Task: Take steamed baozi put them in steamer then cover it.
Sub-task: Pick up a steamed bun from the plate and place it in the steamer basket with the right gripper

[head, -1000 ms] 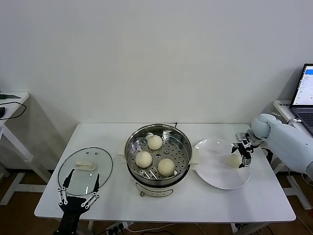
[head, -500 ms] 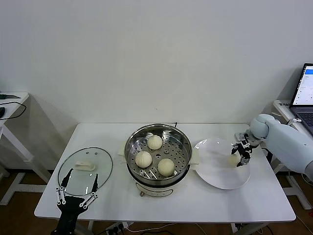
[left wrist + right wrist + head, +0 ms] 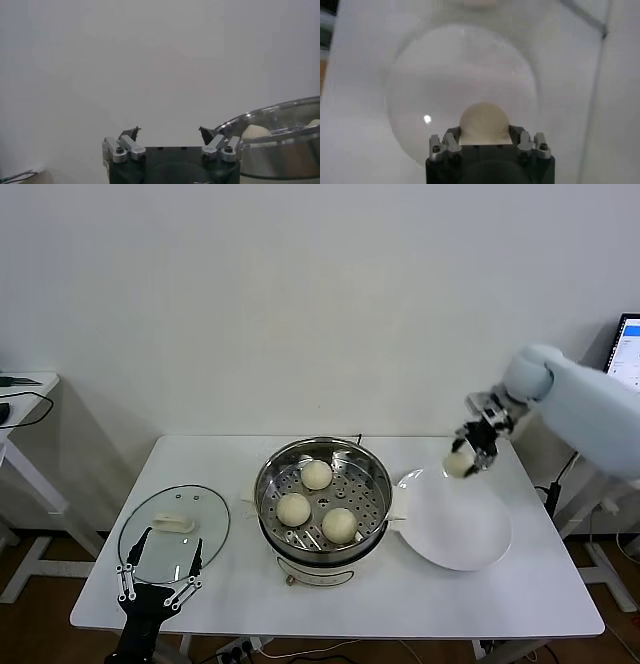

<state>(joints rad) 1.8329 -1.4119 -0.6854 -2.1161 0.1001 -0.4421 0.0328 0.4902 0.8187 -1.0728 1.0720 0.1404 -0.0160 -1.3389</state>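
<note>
The shiny steel steamer (image 3: 372, 472) stands mid-table on its white base, with three cream baozi (image 3: 317, 474) on its perforated tray. My right gripper (image 3: 463, 460) hangs in the air above the far edge of the white plate (image 3: 470, 539), shut on a fourth baozi (image 3: 458, 465). In the right wrist view that baozi (image 3: 484, 121) sits between the jaws, with the bare plate (image 3: 435, 75) below. My left gripper (image 3: 158, 579) rests open over the near edge of the glass lid (image 3: 210, 519). The left wrist view shows its fingertips (image 3: 133, 133) spread apart and the steamer (image 3: 280, 140) off to one side.
The glass lid with its white handle (image 3: 175, 523) lies flat at the table's left. A laptop (image 3: 628, 356) stands beyond the table's right end, and a side desk (image 3: 25, 389) at far left. A power cord (image 3: 300, 646) hangs under the table's front edge.
My right gripper closed on the baozi on the plate, then lifted it up and slightly left, toward the steamer. The plate is now bare. The left arm stayed put.
</note>
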